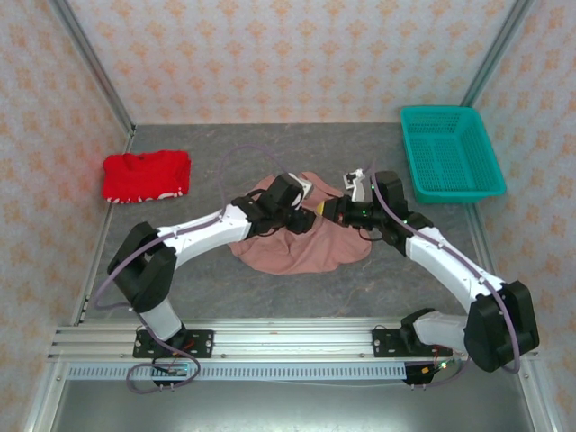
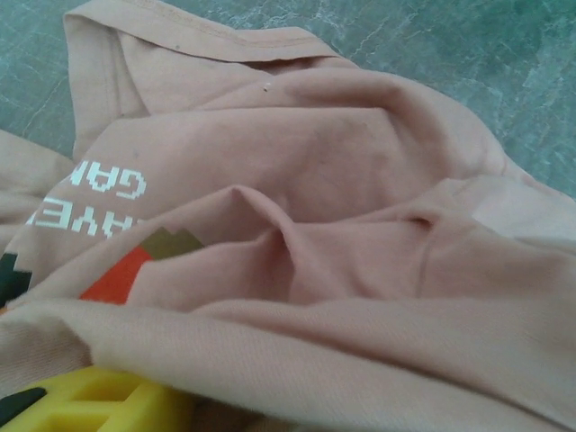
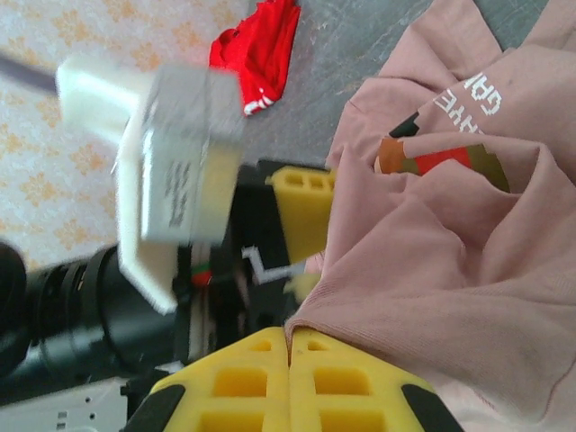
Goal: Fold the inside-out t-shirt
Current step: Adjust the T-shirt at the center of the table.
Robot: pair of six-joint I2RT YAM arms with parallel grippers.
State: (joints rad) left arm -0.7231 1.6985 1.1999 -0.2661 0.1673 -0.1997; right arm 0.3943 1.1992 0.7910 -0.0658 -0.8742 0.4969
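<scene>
**Two claws crowd the middle of a bunched shirt**

At the far left a red garment [image 1: 146, 175] lies on the bench [image 1: 180, 270], well apart from the work. The left claw [image 1: 304, 216] sits low over the inside-out t-shirt [image 1: 297, 247], with one yellow finger [image 2: 81, 405] half covered by cloth. Its jaws are parted. Just beside it the right claw [image 3: 289, 335] is clenched, fingers pressed together, with what looks like the shirt's hem nipped at their tips. The shirt lies crumpled mid-bench. Its bulk spreads from both claws toward the arm bases, and it is wider left to right. To my eye, flattening it calls for the claws to part along that width. A teal basket [image 1: 450, 153] stands far right.
</scene>
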